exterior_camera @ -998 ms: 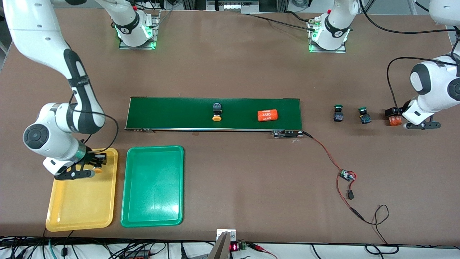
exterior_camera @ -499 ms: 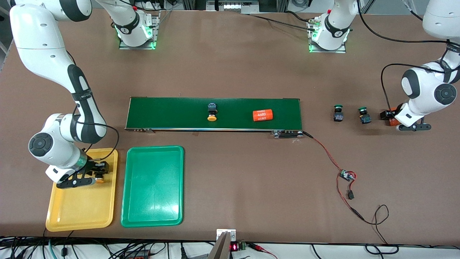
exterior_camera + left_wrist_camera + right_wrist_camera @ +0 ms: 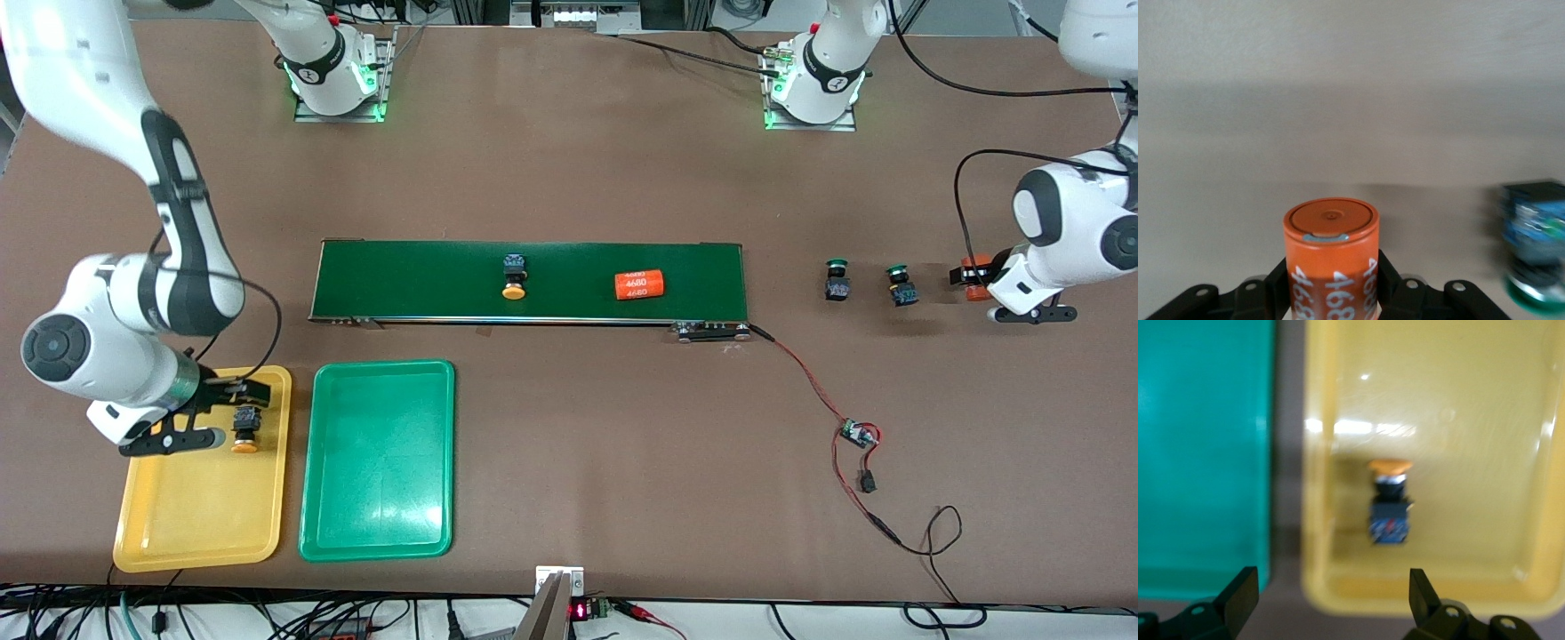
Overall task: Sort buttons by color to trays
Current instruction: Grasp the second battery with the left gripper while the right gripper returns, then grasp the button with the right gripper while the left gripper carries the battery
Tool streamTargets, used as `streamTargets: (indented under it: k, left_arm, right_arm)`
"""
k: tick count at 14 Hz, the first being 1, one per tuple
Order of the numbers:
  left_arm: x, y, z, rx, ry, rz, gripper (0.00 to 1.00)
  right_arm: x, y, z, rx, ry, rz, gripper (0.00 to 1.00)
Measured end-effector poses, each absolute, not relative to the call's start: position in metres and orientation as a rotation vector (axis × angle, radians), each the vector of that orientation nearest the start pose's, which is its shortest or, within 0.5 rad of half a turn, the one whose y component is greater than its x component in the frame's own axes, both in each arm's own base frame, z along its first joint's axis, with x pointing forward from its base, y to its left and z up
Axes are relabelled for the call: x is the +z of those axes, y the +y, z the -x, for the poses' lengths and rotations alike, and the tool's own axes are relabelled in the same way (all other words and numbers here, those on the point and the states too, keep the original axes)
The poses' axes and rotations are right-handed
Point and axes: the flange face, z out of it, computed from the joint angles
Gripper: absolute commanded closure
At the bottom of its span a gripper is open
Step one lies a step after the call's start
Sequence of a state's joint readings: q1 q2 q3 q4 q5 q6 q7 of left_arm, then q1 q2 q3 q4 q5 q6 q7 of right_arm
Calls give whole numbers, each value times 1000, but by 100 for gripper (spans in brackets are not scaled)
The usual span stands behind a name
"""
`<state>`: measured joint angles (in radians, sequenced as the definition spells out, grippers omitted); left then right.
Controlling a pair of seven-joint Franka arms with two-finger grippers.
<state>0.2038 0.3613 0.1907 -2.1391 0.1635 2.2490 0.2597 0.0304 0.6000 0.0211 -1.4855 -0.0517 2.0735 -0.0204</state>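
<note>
Now right end effector (image 3: 206, 411) released above yellow-capped button (image 3: 244, 427) in yellow tray (image 3: 191, 516); left end effector (image 3: 994, 286) grasping orange cylinder (image 3: 1331, 257).

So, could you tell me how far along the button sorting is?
Done: one yellow button lies in the yellow tray, under the open right gripper. In hand: the left gripper grips an orange cylinder, not a button. Left: the yellow button on the belt and two green buttons; the green tray holds none.
</note>
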Motion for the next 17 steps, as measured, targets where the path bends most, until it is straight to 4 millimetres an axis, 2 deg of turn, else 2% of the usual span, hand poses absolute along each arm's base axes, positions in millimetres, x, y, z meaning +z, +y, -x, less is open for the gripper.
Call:
streamTargets:
  k: [1, 2, 3, 5, 7, 10, 13, 15, 17]
  left_arm:
    - [239, 199, -514, 500, 20, 3020, 78]
    - [257, 178, -527, 552, 74, 3021, 78]
    - [271, 151, -540, 599, 141, 3021, 78]
    - [288, 95, -556, 660, 290, 3014, 79]
    - [291, 41, -562, 682, 445, 3003, 82]
    - [293, -33, -562, 674, 787, 2985, 82]
    - [297, -89, -558, 623, 1253, 2950, 82]
    - [299, -122, -557, 552, 1533, 2864, 85]
    - [298, -161, -549, 524, 1714, 2789, 87]
  right_arm:
    - [345, 66, -694, 52, -123, 3173, 0]
    - [359, 103, -679, 76, -126, 3176, 0]
    - [364, 139, -663, 94, -146, 3177, 0]
    - [355, 205, -633, 147, -139, 3157, 0]
    - [343, 253, -610, 193, -104, 3140, 0]
    - [321, 305, -573, 249, -70, 3156, 0]
    - [298, 343, -542, 231, 19, 3167, 0]
    - [283, 361, -522, 208, 82, 3168, 0]
    - [269, 365, -508, 234, 92, 3180, 0]
